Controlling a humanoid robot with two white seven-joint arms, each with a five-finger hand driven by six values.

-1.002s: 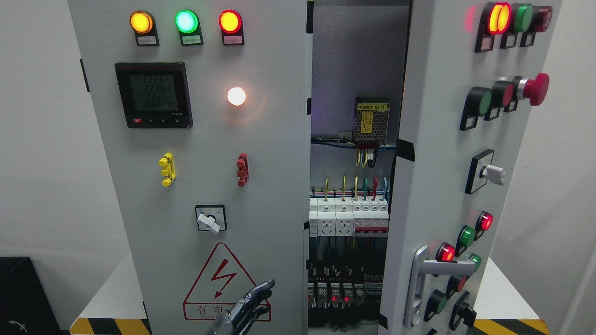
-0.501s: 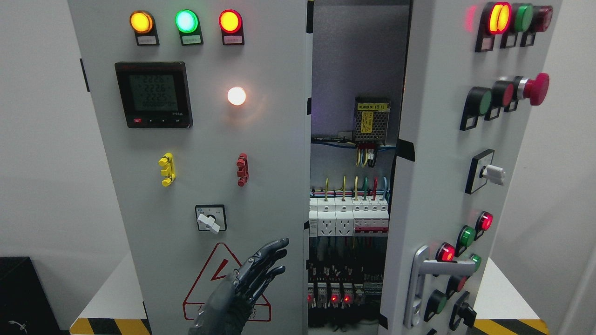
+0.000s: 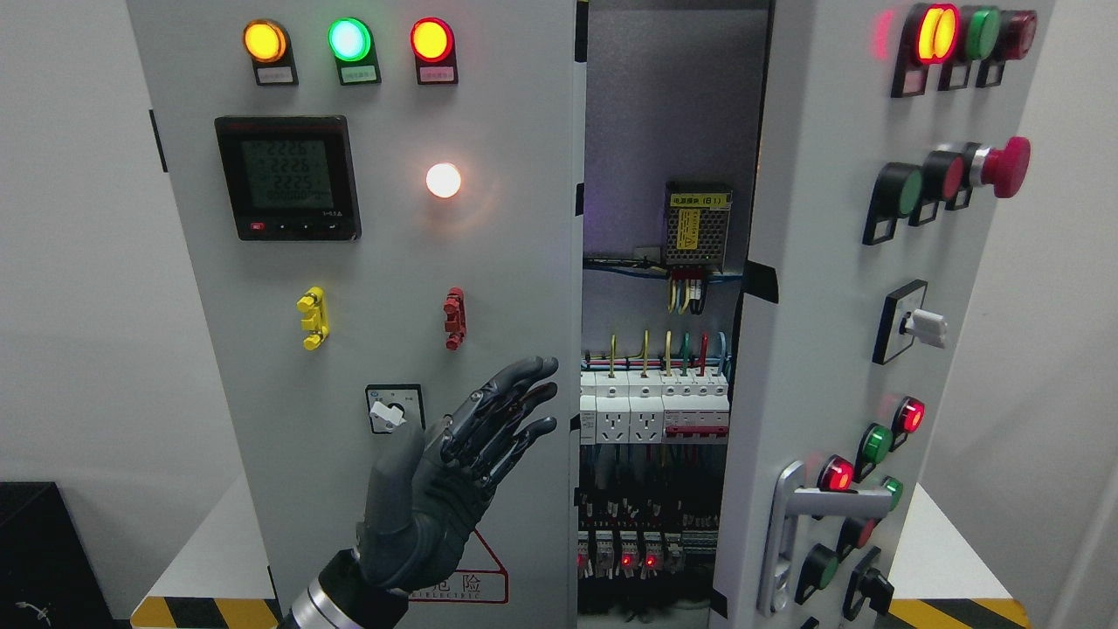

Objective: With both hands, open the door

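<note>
A grey electrical cabinet fills the view. Its left door (image 3: pixel 489 262) stands nearly flat, carrying indicator lamps, a digital meter (image 3: pixel 288 177) and a rotary switch (image 3: pixel 395 409). The right door (image 3: pixel 812 288) is swung outward, with a silver lever handle (image 3: pixel 799 515) low down. Between them the gap shows wiring and breakers (image 3: pixel 653 411). My left hand (image 3: pixel 472 445), dark grey, is raised in front of the left door's lower part with fingers spread, fingertips (image 3: pixel 543 367) near that door's right edge, holding nothing. The right hand is out of view.
Red mushroom button (image 3: pixel 1004 166) and a white knob switch (image 3: pixel 924 326) stick out from the right door. A yellow-black striped base edge (image 3: pixel 201 611) runs along the bottom. A black box (image 3: pixel 44 559) sits at lower left. White wall lies on both sides.
My left hand has risen from the bottom edge, moving up and right across the warning triangle toward the left door's right edge, now covering most of the sign. The doors have not moved.
</note>
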